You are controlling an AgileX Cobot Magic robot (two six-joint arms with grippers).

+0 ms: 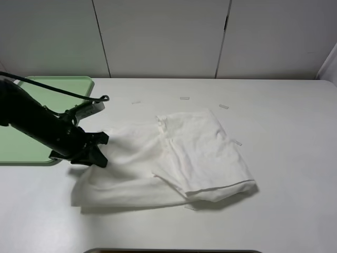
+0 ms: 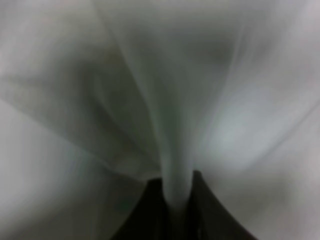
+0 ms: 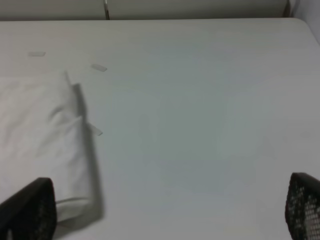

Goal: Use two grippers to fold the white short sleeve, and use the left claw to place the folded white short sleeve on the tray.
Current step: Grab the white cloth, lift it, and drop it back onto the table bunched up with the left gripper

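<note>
Your left claw (image 1: 97, 149) is clamped on a pinch of the shirt (image 1: 174, 158) at its left edge; the left wrist view shows the cloth bunched tight between the two black fingers (image 2: 205, 210). The shirt lies folded on the white table (image 1: 284, 132), just right of the green tray (image 1: 31, 142), which your left arm partly covers. Your right claw (image 3: 170, 212) is spread wide over bare table beside the shirt's edge, holding nothing. You can read no label or writing anywhere.
</note>
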